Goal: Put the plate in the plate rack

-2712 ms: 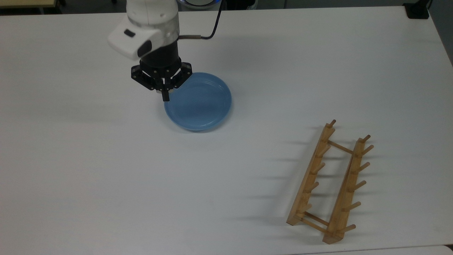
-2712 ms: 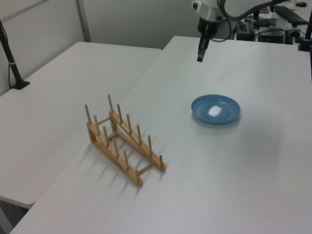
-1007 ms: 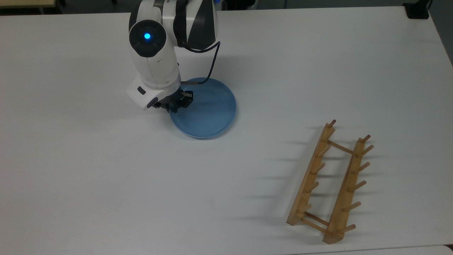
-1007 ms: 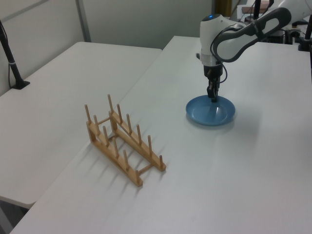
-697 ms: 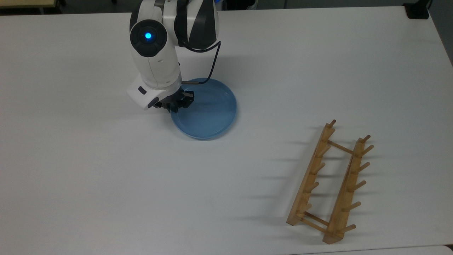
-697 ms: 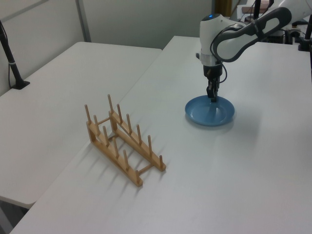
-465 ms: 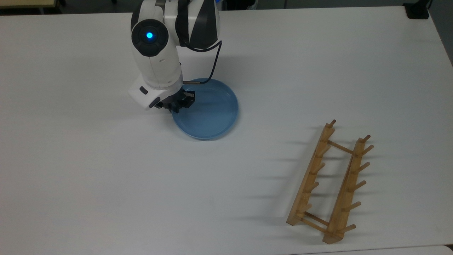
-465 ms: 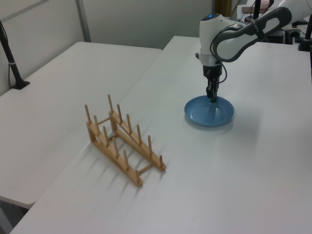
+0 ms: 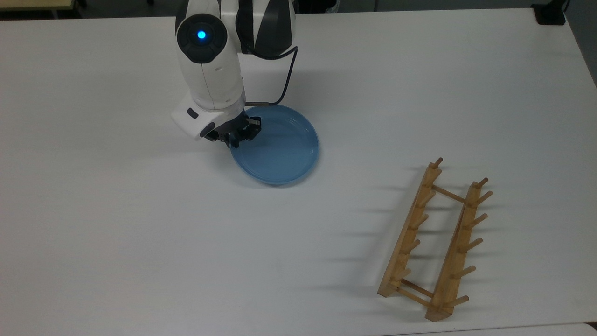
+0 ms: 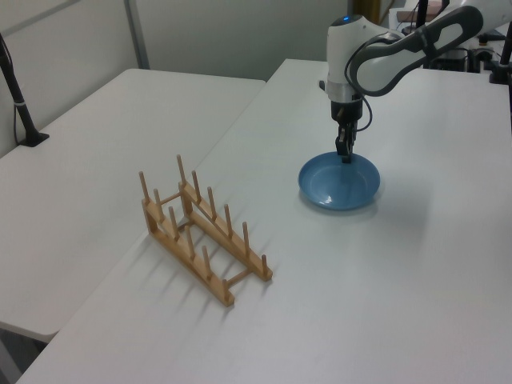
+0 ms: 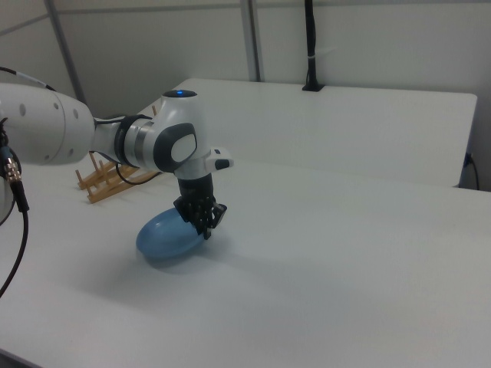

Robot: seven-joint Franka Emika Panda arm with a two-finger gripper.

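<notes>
Plain office room, grey partition walls, a wide white table (image 9: 140,242) with a second one butted against it. Above it, a white arm reaching down, pincer (image 9: 236,135) pinched shut on the near rim of the blue plate (image 9: 280,149). Gripped at the edge rather than the middle, presumably because only the thin lip fits between the fingers. In the right view, plate (image 11: 170,234) tilted, gripped side raised beneath the pincer (image 11: 205,222), far edge low near the tabletop; whether clear of the surface or touching, hard to say. In the left view, pincer (image 10: 345,152) pointing straight down onto the back rim of the plate (image 10: 339,182).

Well away from the pincer, toward the lower right of the top view, the wooden rack (image 9: 433,242): two rails, upright pegs, nothing in its slots. Judged from this: grasp made, carry across to the rack (image 10: 204,232) not yet done. Probably needs turning onto its edge to drop between pegs; a one-sided rim hold could let it swing or slip.
</notes>
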